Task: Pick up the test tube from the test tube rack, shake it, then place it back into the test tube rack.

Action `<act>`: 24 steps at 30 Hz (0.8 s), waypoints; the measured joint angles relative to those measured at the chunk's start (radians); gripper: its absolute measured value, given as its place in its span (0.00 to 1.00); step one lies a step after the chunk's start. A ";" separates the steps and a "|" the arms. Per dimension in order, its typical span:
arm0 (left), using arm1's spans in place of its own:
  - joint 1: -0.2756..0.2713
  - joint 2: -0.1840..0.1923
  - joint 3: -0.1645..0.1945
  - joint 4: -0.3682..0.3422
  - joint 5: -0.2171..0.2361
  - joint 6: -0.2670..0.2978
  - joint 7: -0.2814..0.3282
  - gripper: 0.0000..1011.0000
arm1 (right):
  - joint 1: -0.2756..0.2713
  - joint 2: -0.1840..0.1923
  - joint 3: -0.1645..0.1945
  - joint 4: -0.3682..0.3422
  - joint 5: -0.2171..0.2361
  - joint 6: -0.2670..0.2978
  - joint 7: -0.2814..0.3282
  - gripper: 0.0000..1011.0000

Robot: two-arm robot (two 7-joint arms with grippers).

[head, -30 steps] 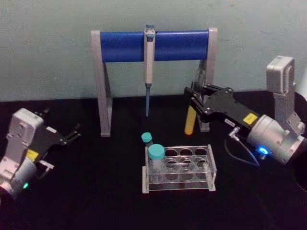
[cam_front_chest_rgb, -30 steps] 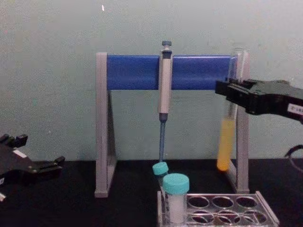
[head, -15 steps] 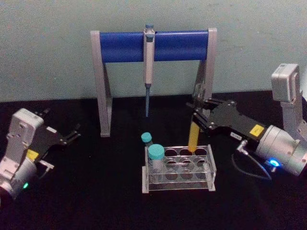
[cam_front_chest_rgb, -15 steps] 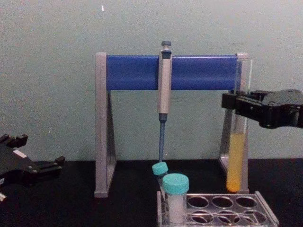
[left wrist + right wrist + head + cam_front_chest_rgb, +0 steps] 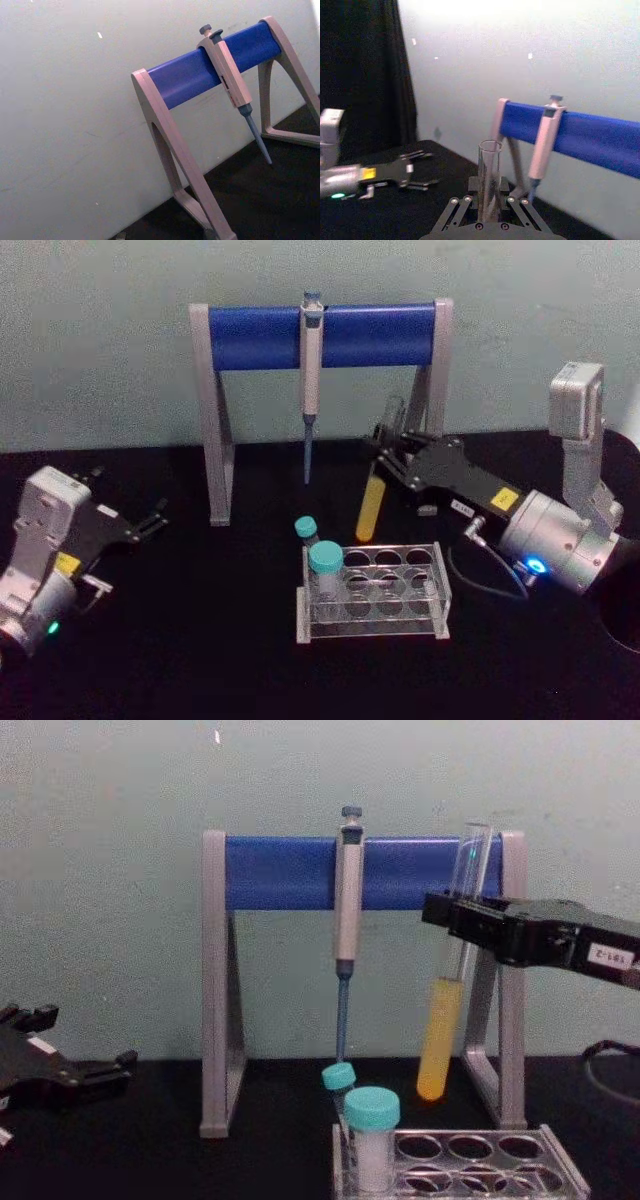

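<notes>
The test tube [image 5: 371,504] hangs in the air, tilted, yellow liquid in its lower part and its open top uppermost. My right gripper [image 5: 386,454] is shut on its clear upper part, above and behind the test tube rack [image 5: 372,632]. From the chest, the test tube [image 5: 440,1038] hangs left of the stand's right leg, gripped by the right gripper [image 5: 457,916], and its round bottom is behind the rack [image 5: 562,1161], at about the height of its top. The right wrist view looks along the test tube [image 5: 489,175] between the fingers [image 5: 454,214]. My left gripper [image 5: 153,519] rests open at the far left.
Two teal-capped vials [image 5: 325,560] [image 5: 306,528] stand at the rack's left end. Behind it is the grey-and-blue pipette stand [image 5: 260,337] with a pipette [image 5: 311,370] hanging from its bar. The table is black and a pale wall stands close behind.
The right gripper has swung the test tube a little to the left. The tube now tilts, where before it hung upright. The left arm has not moved.
</notes>
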 joint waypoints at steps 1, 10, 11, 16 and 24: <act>0.000 0.000 0.000 0.000 0.000 0.000 0.000 0.99 | 0.003 -0.004 0.000 0.006 -0.006 -0.007 -0.006 0.22; 0.000 0.000 0.000 0.000 0.000 0.000 0.000 0.99 | 0.011 -0.019 0.014 0.034 -0.049 -0.041 -0.045 0.22; 0.000 0.000 0.000 0.000 0.000 0.000 0.000 0.99 | 0.011 -0.019 0.015 0.034 -0.051 -0.041 -0.045 0.22; 0.000 0.000 0.000 0.000 0.000 0.000 0.000 0.99 | 0.003 -0.014 0.023 0.026 -0.069 -0.043 -0.053 0.22; 0.000 0.000 0.000 0.000 0.000 0.000 0.000 0.99 | -0.027 0.021 0.043 -0.015 -0.122 -0.038 -0.072 0.22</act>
